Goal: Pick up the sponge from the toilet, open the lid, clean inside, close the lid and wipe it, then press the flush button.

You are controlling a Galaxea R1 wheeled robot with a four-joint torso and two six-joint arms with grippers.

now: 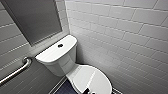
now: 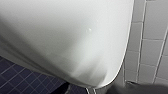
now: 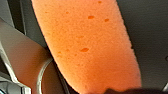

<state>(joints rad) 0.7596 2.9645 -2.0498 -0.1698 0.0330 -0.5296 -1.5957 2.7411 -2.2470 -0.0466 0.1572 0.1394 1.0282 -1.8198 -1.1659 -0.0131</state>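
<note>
Right pincer (image 3: 123, 91): just a dark sliver at the edge of its wrist view, so whether it is spread or pinching cannot be told. The sponge (image 3: 87, 47), an orange-red porous block with rounded ends, sits directly against that sliver and looms very close to the right wrist camera, with dim grey surfaces behind it.

Left pincer (image 2: 142, 89): a dark blur, and its state cannot be told either. It lies beside a smooth, glossy white curve of the toilet (image 2: 67, 37), with dark blue floor tiles (image 2: 22, 80) below and white wall tiles (image 2: 150, 50) to the side.

From the head view, the lid (image 1: 93, 80) is down over the bowl. Behind it stands the boxy tank (image 1: 58, 58), with the flush button (image 1: 60, 45) a small dark circle at the centre of its flat top. A metal grab bar (image 1: 17, 70) runs along the wall beside the tank, under a dark framed panel (image 1: 35, 17).
</note>
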